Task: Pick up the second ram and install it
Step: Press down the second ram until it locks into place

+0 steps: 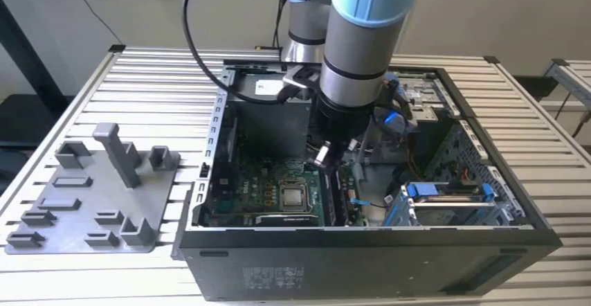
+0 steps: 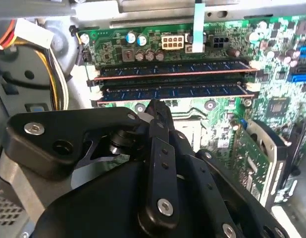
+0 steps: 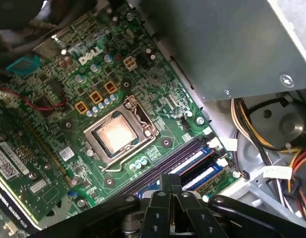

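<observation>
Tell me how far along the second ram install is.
Done: another memory board and the second ram both stand in motherboard slots. In hand: the gripper sits at the second ram's top edge. Left: whether it is fully latched, I cannot tell.

One computer case [image 1: 369, 250]. One motherboard [image 3: 69, 99]. One CPU socket [image 3: 116, 134]. Two seated memory boards [image 2: 173, 69], side by side. One grey plastic tray [image 1: 93, 195]. One robot arm [image 1: 360, 50]. One gripper [image 2: 155, 106]. Three yellow-ringed components [image 3: 96, 97].
</observation>
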